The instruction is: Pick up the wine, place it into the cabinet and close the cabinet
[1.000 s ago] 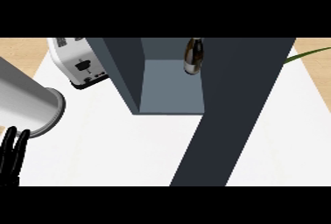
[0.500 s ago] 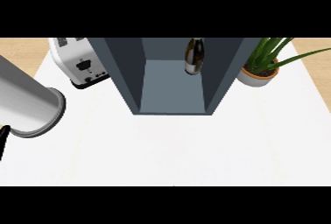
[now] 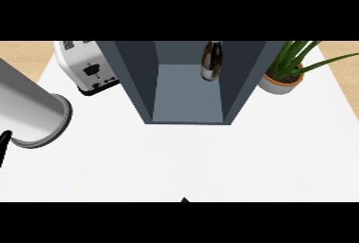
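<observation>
- A second ago a broad dark panel, most likely the cabinet's door, slanted across the right half of the head view and hid the plant. It has since gone from sight.
- The cabinet (image 3: 140,80) now shows as an open blue-grey box at the top centre of the white counter (image 3: 210,161), its inside plainly visible. By my reading the door is swung wide, so the closing step is not yet done.
- The wine (image 3: 212,60) is already inside the cabinet, toward the back and right of centre.
- The wine's long axis runs nearly straight up and down in the view. It looks to be standing upright, seen from above, though I cannot tell which end is the neck.
- A standing metal container, a grey cylinder, is at the left edge. Only a thin black sliver of the left hand (image 3: 4,142) shows below it, and I cannot tell how its fingers are set.
- The right hand is out of view.
- A white toaster (image 3: 84,69) sits left of the cabinet, and a potted plant (image 3: 284,71) sits right of it.
</observation>
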`<action>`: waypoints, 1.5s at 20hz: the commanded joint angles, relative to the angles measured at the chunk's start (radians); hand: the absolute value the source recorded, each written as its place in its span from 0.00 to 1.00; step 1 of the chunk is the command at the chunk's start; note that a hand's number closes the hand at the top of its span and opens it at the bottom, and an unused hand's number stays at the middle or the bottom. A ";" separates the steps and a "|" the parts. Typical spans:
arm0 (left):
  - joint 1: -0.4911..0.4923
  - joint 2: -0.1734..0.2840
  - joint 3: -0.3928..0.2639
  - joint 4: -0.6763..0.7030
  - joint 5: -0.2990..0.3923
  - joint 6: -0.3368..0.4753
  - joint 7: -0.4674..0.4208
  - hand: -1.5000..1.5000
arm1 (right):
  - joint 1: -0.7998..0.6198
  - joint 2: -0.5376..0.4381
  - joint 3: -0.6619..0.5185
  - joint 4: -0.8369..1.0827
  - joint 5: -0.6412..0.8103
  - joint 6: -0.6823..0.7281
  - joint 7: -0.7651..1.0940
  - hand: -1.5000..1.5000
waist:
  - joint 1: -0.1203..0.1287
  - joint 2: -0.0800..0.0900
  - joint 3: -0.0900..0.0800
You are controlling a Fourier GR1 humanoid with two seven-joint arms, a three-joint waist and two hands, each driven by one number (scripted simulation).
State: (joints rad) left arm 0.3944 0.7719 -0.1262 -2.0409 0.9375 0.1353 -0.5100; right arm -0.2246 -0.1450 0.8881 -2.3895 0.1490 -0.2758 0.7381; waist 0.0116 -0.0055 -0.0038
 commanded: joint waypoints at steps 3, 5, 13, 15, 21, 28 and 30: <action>-0.043 -0.020 -0.010 0.006 0.003 -0.012 0.029 0.00 | -0.268 0.137 0.042 0.155 -0.039 -0.123 0.039 1.00 | 0.018 0.006 -0.001; 0.002 0.012 0.034 -0.048 0.027 -0.020 0.058 0.00 | -0.304 0.136 -0.026 0.190 -0.095 -0.135 0.034 1.00 | 0.036 0.006 0.001; -0.093 -0.033 0.021 0.014 0.021 0.009 0.095 0.00 | -0.656 0.141 -0.183 0.428 -0.307 -0.249 -0.014 1.00 | 0.029 0.009 0.002; -0.103 -0.055 -0.010 0.001 -0.008 0.046 0.099 0.00 | -0.774 0.142 -0.272 0.518 -0.345 -0.233 -0.004 1.00 | 0.029 0.010 0.002; -0.128 -0.079 0.006 0.076 -0.026 0.004 0.097 0.00 | -0.926 0.144 -0.311 0.800 -0.350 -0.206 -0.166 1.00 | 0.015 0.010 0.002; -0.087 -0.124 0.004 0.020 -0.069 0.019 0.093 0.00 | -0.960 0.145 -0.439 1.078 -0.330 -0.073 -0.319 1.00 | 0.013 0.009 0.003; -0.112 -0.127 0.015 0.006 -0.091 0.044 0.113 0.00 | -0.971 0.145 -0.438 1.118 -0.353 -0.082 -0.337 1.00 | 0.010 0.008 0.003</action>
State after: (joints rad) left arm 0.2957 0.6587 -0.1190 -2.0210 0.8720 0.1636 -0.4145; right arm -1.1837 -0.0007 0.4800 -1.3875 -0.1916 -0.3806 0.4729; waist 0.0258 0.0025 -0.0016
